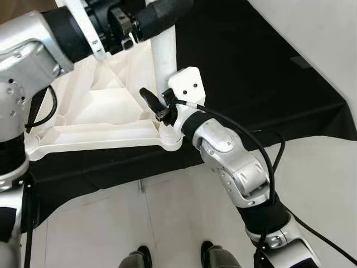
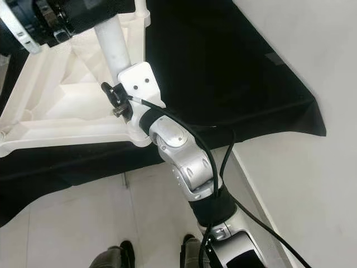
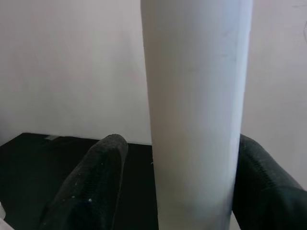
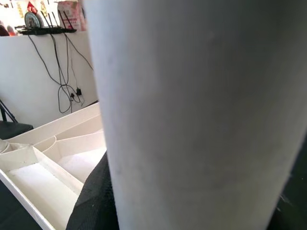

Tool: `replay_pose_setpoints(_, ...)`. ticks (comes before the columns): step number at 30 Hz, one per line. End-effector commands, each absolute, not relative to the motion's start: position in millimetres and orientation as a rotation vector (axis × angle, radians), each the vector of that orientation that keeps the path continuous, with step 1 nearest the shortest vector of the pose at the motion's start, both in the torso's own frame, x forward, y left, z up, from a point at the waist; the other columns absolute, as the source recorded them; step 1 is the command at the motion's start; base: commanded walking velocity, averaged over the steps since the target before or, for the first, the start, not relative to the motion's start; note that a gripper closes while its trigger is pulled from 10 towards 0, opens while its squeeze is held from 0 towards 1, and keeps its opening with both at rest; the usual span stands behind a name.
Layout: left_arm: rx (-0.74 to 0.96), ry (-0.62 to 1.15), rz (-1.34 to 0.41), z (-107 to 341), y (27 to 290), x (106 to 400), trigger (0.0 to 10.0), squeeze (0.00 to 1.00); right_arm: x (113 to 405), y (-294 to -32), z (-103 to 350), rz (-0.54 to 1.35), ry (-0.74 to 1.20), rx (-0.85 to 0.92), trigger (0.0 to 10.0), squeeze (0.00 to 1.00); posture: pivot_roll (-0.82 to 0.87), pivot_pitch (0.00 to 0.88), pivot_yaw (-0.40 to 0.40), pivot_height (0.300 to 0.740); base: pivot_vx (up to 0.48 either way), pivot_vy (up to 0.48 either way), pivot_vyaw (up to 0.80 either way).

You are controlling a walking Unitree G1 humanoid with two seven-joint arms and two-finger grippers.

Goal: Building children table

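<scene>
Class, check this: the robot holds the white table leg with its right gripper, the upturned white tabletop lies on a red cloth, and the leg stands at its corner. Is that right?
One detail is wrong: the cloth is black, not red, as the left eye view shows. The rest holds: the right gripper holds the white table leg, which stands at the corner of the upturned white tabletop.

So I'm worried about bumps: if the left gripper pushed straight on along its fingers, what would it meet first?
The white table leg: it already stands between the left gripper's fingers. Beyond it lies a pale wall, though how far is unclear.
</scene>
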State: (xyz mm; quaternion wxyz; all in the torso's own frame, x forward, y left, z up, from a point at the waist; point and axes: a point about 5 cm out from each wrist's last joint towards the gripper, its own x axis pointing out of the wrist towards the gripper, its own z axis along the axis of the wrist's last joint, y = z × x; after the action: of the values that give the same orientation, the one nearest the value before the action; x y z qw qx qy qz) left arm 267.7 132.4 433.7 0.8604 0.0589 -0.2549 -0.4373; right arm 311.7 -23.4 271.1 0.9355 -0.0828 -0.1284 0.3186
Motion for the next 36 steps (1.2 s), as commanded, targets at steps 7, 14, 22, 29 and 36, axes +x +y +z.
replay_pose_setpoints(7, 0.006, -0.433, -0.848, 430, 148, 297, 0.0, 0.00, 316, -17, 225, 0.706, -0.052, -0.196, 10.0, 0.00, 0.03, 0.272, 0.059, 0.740, 0.000, 0.000, 0.00)
replay_pose_setpoints(14, -0.024, -0.429, -0.868, 432, 145, 298, 0.0, 0.00, 332, -32, 238, 0.788, -0.066, -0.182, 10.0, 1.00, 0.03, 0.272, 0.055, 0.740, 0.000, 0.000, 0.00)
replay_pose_setpoints(22, -0.031, -0.422, -0.893, 431, 140, 296, 0.0, 0.00, 361, -64, 275, 1.015, -0.087, -0.279, 10.0, 1.00, 0.03, 0.281, 0.051, 0.740, 0.000, 0.000, 0.00)
replay_pose_setpoints(29, -0.036, -0.427, -0.979, 430, 133, 292, 0.0, 0.00, 370, -65, 300, 1.201, -0.137, -0.227, 10.0, 0.00, 0.04, 0.285, 0.053, 0.740, 0.000, 0.000, 0.00)
replay_pose_setpoints(36, 0.010, -0.499, -1.129, 433, 122, 281, 0.0, 0.00, 360, -44, 302, 1.497, -0.083, -0.317, 10.0, 0.00, 0.05, 0.290, 0.050, 0.740, 0.000, 0.000, 0.00)
